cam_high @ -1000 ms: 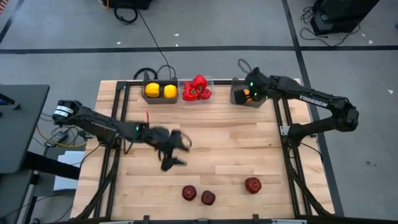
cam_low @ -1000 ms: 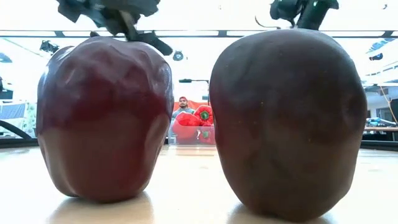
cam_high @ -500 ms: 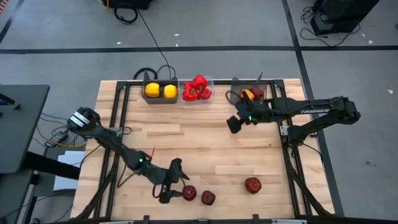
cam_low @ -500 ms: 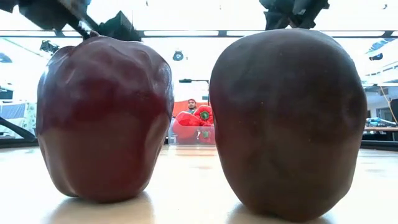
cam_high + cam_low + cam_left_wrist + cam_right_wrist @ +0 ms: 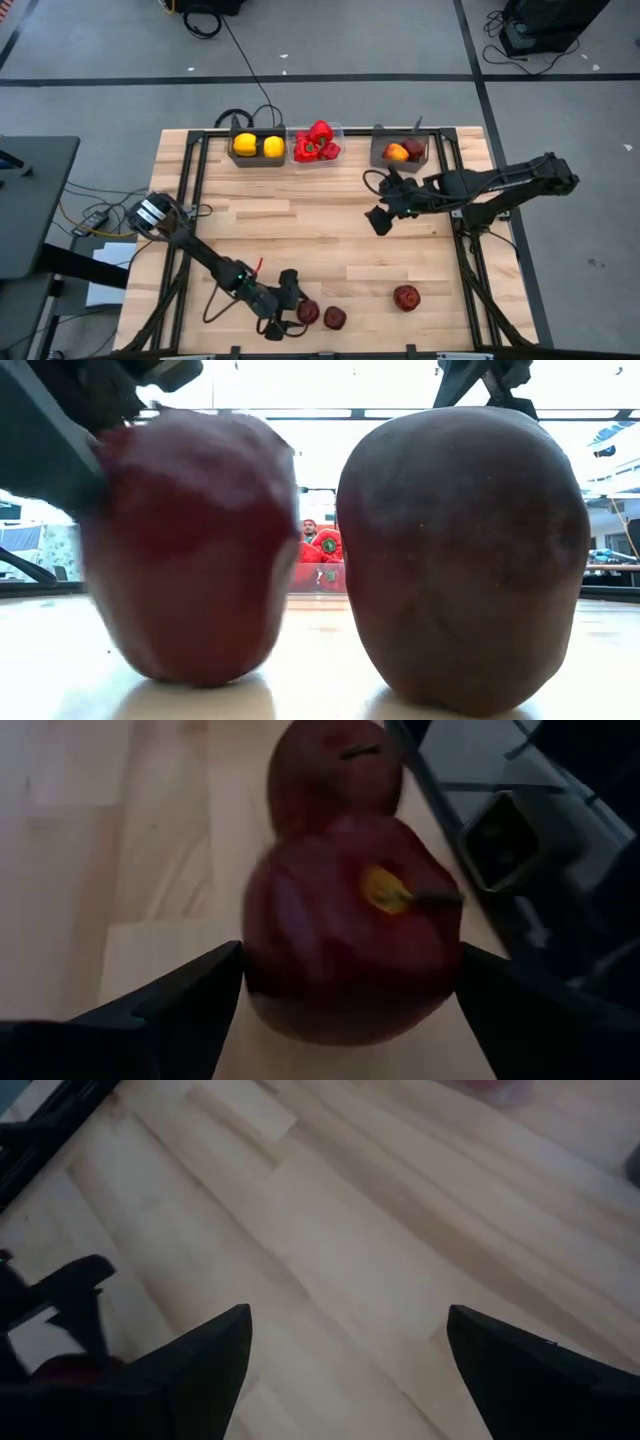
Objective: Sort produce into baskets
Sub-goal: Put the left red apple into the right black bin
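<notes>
Left wrist view: apple point(image 5: 350, 925) between tool point(image 5: 345, 995) fingers, stem sideways.

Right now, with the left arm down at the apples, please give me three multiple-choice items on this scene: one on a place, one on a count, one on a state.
1. Where is the left gripper?
A. over the clear bin
B. at the near table edge, around a dark red apple
C. off the table

2. How many apples lie on the bare table top?
A. one
B. three
C. five

3. How is the right gripper?
A. open and empty over bare wood
B. shut on a yellow pepper
C. shut on an apple

Answers:
1 B: the left wrist view shows the apple between the two fingers.
2 B: the high view shows that apple, a second apple beside it, and a third apple apart.
3 A: the right wrist view shows its fingers spread with only planks between.
</notes>
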